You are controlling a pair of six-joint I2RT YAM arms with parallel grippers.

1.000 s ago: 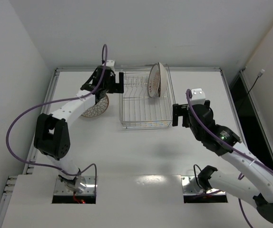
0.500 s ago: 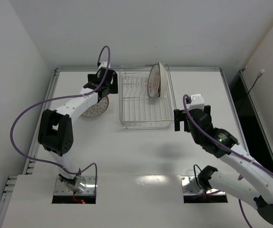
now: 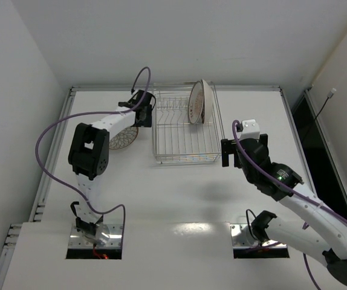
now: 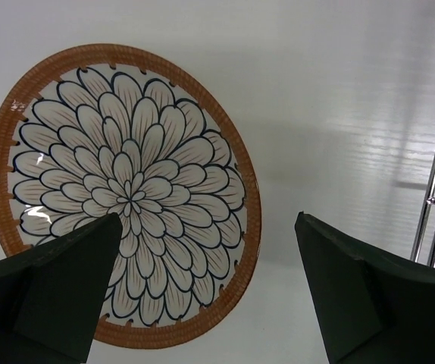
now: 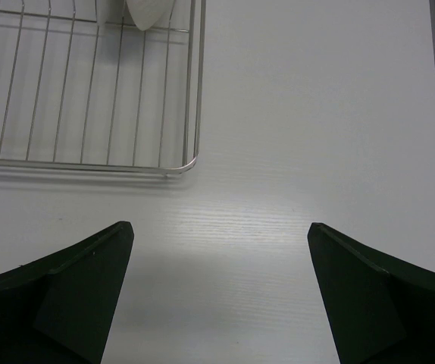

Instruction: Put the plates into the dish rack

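No readable text; the racked plate (image 3: 196,103) looks too small.

White left arm (image 3: 110,123) and right arm (image 3: 309,208), black joints (image 3: 89,151), purple cables (image 3: 38,148) (one each), dark wedge-shaped jaws

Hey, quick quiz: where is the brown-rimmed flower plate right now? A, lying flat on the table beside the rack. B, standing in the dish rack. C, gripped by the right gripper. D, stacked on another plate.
A: the brown-rimmed plate lies flat on the table, just left of the dish rack, below the open left gripper.
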